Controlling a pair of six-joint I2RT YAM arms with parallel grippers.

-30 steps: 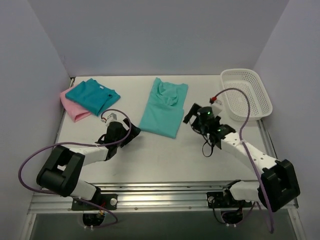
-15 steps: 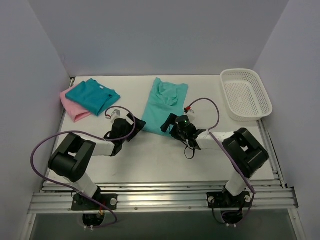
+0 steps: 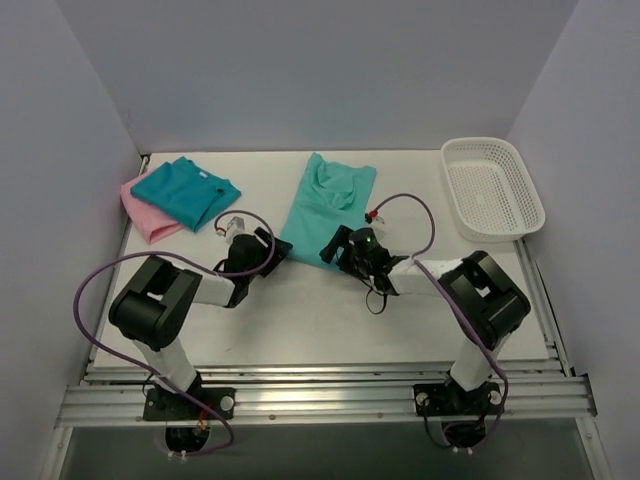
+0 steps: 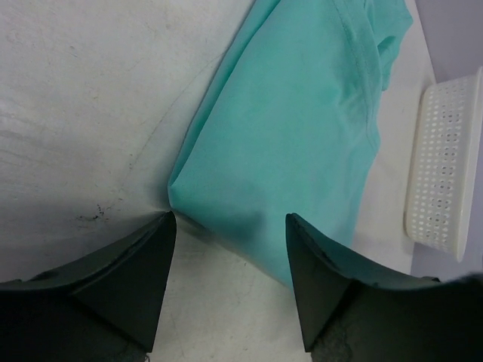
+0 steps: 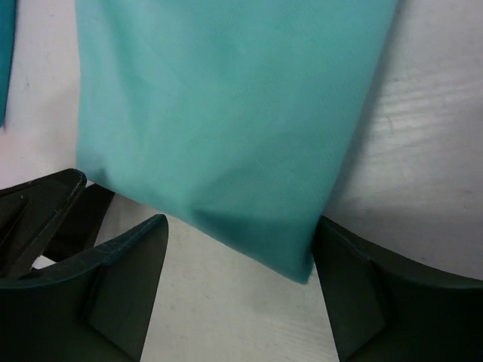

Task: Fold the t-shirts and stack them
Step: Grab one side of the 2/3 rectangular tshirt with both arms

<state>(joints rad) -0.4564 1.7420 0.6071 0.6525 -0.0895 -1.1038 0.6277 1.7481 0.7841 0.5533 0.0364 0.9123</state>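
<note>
The light sea-green t-shirt (image 3: 328,212) lies flat mid-table, folded lengthwise, its neck at the far end. My left gripper (image 3: 276,249) is open at the shirt's near left corner; in the left wrist view (image 4: 230,220) that corner of the shirt (image 4: 302,128) lies between the jaws. My right gripper (image 3: 333,248) is open at the near right corner; in the right wrist view (image 5: 240,225) the hem of the shirt (image 5: 226,113) lies between the jaws. The teal-blue t-shirt (image 3: 185,190) lies folded on the pink t-shirt (image 3: 146,217) at the far left.
A white mesh basket (image 3: 493,187) stands at the far right and also shows in the left wrist view (image 4: 441,166). The white table (image 3: 330,320) lies bare in front of the shirt. Grey walls close in the sides and back.
My right arm swung left from near the basket to the sea-green shirt's near right corner. My left gripper advanced to the near left corner. The shirts have not moved.
</note>
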